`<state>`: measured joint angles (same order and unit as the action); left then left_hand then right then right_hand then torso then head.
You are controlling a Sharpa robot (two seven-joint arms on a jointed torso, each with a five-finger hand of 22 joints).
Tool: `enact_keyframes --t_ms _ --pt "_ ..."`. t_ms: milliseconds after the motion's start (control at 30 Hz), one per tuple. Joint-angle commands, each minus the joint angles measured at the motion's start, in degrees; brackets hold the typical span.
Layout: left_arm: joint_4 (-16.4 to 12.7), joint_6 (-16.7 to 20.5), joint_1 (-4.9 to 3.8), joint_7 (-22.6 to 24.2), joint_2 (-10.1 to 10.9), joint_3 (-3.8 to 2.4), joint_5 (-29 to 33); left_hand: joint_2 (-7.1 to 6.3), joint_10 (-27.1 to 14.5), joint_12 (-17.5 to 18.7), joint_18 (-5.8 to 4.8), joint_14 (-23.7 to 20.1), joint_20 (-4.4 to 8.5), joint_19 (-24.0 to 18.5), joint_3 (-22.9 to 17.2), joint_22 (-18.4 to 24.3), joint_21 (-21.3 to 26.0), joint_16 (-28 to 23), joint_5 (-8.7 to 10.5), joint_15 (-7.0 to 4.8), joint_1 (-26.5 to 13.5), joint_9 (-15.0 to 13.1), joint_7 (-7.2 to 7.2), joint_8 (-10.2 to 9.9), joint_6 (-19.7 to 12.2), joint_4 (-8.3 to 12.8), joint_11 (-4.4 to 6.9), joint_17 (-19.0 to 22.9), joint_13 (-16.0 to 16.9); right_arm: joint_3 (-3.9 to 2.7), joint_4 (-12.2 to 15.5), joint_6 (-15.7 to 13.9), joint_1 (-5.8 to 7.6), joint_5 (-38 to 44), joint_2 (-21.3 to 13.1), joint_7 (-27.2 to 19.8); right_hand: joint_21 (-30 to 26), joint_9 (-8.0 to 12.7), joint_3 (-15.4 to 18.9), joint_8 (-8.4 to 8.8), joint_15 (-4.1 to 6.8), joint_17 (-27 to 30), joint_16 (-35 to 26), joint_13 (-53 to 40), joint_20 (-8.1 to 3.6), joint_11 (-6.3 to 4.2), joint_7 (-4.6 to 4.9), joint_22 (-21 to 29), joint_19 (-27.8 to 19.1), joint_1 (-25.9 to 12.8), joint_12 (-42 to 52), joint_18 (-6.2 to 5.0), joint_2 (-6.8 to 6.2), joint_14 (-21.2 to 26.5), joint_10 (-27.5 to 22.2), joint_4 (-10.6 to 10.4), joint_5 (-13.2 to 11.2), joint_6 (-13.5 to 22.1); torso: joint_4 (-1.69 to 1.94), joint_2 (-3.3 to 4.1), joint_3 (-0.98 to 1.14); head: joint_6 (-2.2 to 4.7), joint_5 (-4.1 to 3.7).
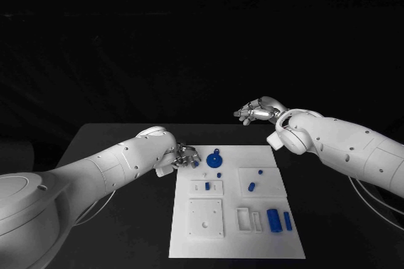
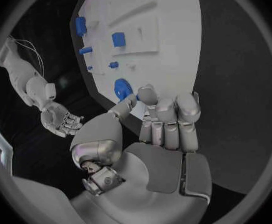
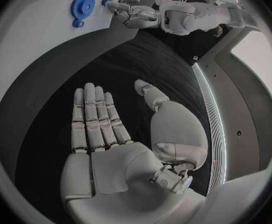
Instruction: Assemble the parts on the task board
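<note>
The left hand [image 1: 180,157] hovered with empty, curled fingers [image 2: 167,119] near the gear [image 1: 215,160]; the right hand [image 1: 257,111] was open; a careless reach might push the gear away.

No text, label, brand, number or sign can be read anywhere — not on the task board [image 1: 190,240], nor on the blue parts [image 1: 274,219], nor on the black table [image 1: 110,140] — and the white arm shells carry no legible marking either.
</note>
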<state>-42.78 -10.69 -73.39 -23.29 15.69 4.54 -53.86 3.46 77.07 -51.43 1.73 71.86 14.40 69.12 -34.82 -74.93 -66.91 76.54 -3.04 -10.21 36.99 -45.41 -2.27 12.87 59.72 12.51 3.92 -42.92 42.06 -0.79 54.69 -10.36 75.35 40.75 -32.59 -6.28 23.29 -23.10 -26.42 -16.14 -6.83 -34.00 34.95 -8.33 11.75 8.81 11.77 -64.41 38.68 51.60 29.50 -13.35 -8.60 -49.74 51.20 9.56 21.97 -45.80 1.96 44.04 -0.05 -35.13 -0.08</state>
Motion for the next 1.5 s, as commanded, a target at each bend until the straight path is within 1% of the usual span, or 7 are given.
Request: enact_keyframes --t_ms 33,267,400,700,967,1333,1500 --pt "-0.1 -0.9 0.03 0.6 0.0 0.0 0.7 0.88 0.4 0.1 8.63 0.5 0.79 -0.4 -0.4 -0.4 -0.2 -0.5 0.22 0.05 1.4 0.1 -0.32 0.3 0.1 0.8 0.04 -0.2 0.1 -0.01 0.1 0.9 0.0 0.4 0.0 -0.3 -0.3 0.1 0.2 -0.22 0.04 0.1 0.4 0.1 0.56 0.09 0.31 -0.1 0.0 0.0 0.3 -0.8 0.65 0.4 -0.2 0.2 0.2 0.2 0.02 -0.03 0.02 -0.04 -0.04" --pt "-0.2 -1.7 0.03 1.2 0.1 -0.01 2.2 4.26 0.5 0.3 8.35 0.7 0.53 -0.6 -1.5 -0.4 -0.4 -0.9 0.06 0.18 3.7 0.3 -0.44 0.3 0.1 2.5 -0.08 -0.6 0.2 -0.01 0.1 1.0 0.0 0.5 0.0 -0.3 -0.3 0.1 0.2 -0.23 0.05 0.1 0.4 0.1 0.57 0.09 0.31 -0.1 0.0 0.0 0.3 -0.81 0.65 0.4 -0.2 0.2 0.2 0.2 0.04 -0.03 0.04 0.0 0.02" --pt "-0.3 -1.8 0.03 1.4 0.1 -0.01 2.8 5.18 0.5 0.4 8.2 0.7 0.41 -0.8 -1.7 -0.4 -0.5 -1.0 0.03 0.24 4.3 0.5 -0.5 0.2 0.0 3.1 -0.14 -0.9 0.3 -0.01 0.0 1.0 0.0 0.5 0.1 -0.3 -0.3 0.1 0.2 -0.23 0.05 0.1 0.4 0.1 0.58 0.09 0.31 -0.1 0.0 0.0 0.3 -0.82 0.65 0.4 -0.2 0.2 0.3 0.2 0.06 -0.02 0.02 -0.02 0.01" --pt "-0.5 -1.3 0.03 1.5 0.5 -0.02 3.0 6.22 0.5 0.4 8.01 0.9 0.27 -1.0 -2.2 -0.5 -0.6 -1.3 -0.41 0.33 4.9 0.8 -0.59 0.1 -0.1 3.7 -0.22 -1.3 0.4 -0.01 0.0 1.0 0.0 0.5 0.0 -0.3 -0.3 0.1 0.2 -0.24 0.06 0.1 0.4 0.1 0.59 0.09 0.31 -0.1 0.0 0.0 0.3 -0.83 0.66 0.4 -0.2 0.2 0.3 0.2 0.04 -0.01 0.0 -0.03 0.03" --pt "-1.3 -0.5 -0.02 1.5 1.3 -0.03 5.0 6.5 0.8 0.5 7.76 1.0 0.12 -1.1 -2.5 -0.5 -0.8 -1.6 -2.92 0.36 5.1 1.1 -0.56 0.3 0.5 3.8 -0.23 -1.8 0.5 -0.01 -0.1 1.0 0.0 0.5 0.0 -0.3 -0.3 0.1 0.2 -0.25 0.07 0.1 0.4 0.2 0.6 0.09 0.31 -0.1 0.0 0.0 0.3 -0.84 0.66 0.4 -0.2 0.1 0.3 0.2 0.11 -0.08 -0.02 -0.09 0.02" --pt "-5.9 2.8 -0.72 2.1 4.4 0.01 6.3 5.18 1.8 0.9 7.01 1.5 -0.48 -2.1 -3.1 -0.6 -1.4 -1.6 -13.71 0.05 5.3 1.7 0.12 1.4 3.6 4.1 0.36 -3.5 0.5 -0.01 -0.2 0.9 0.0 0.5 -0.5 -0.2 -0.4 0.1 0.2 -0.26 0.07 0.1 0.4 0.2 0.61 0.08 0.3 -0.1 0.0 0.0 0.3 -0.85 0.63 0.4 -0.2 0.1 0.3 0.2 0.3 -0.17 0.0 0.12 0.14" --pt "-10.1 5.2 -1.46 2.3 7.0 0.05 6.2 4.3 2.5 0.9 6.91 1.7 -0.54 -2.3 -3.0 -0.7 -1.7 -1.2 -18.01 -0.16 5.4 1.8 0.6 2.1 5.2 4.1 0.81 -4.4 0.5 0.0 -0.2 0.8 0.0 0.5 -0.9 -0.1 -0.4 0.1 0.2 -0.27 0.08 0.1 0.4 0.2 0.62 0.08 0.3 -0.1 0.0 0.0 0.4 -0.86 0.61 0.4 -0.2 0.1 0.3 0.2 0.39 -0.25 0.02 0.16 0.15"
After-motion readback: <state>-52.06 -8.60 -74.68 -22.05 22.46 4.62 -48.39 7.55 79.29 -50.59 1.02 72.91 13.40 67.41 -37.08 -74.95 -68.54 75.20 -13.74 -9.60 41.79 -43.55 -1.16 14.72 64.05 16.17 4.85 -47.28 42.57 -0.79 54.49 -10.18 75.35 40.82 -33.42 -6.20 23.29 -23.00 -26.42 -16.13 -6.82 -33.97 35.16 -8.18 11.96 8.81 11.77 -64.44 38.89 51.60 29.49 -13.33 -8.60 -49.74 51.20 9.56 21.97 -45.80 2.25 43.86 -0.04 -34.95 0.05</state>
